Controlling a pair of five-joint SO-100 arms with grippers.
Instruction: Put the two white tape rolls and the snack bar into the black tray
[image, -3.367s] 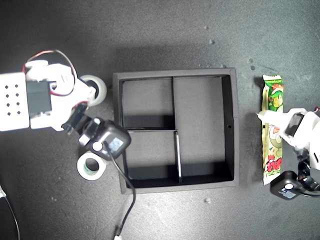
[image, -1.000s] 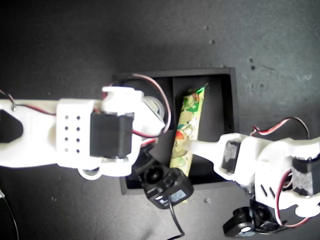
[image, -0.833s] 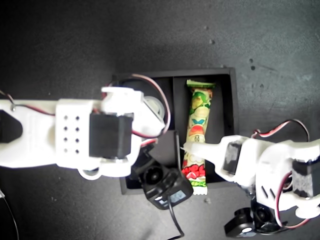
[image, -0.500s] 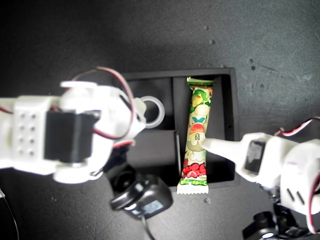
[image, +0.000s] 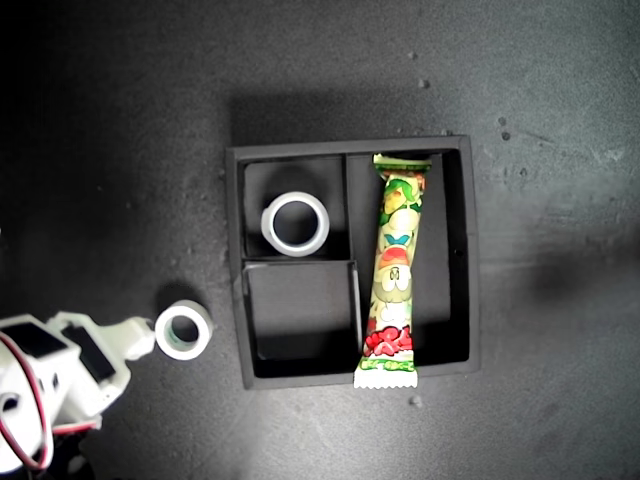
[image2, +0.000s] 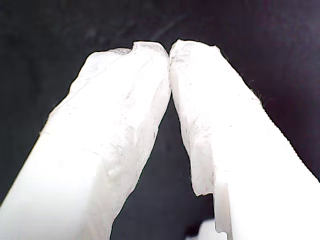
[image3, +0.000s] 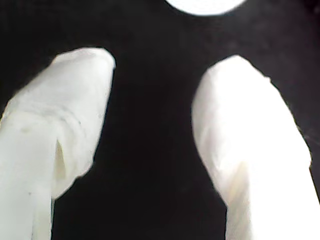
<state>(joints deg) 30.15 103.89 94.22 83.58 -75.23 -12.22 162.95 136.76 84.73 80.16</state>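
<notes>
A dark, matte bench (image: 120, 100) is filling every view, speckled with a few pale crumbs. My first end effector (image2: 169, 47) is sitting with its tips pressed together, holding nothing. My second end effector (image3: 152, 70) is spread wide and empty, a white curved edge showing just beyond it. One black tray (image: 471, 250) is lying mid-bench. Two white tape rolls are showing: one (image: 295, 224) inside a small compartment, the other (image: 183, 330) on the bench near the tray's outer wall at the exterior view's left, just beside an arm. One snack bar (image: 394, 272) is lying along the long compartment, its end overhanging the rim.

Snack bar (image: 393, 270) in black tray (image: 472, 250)
</notes>
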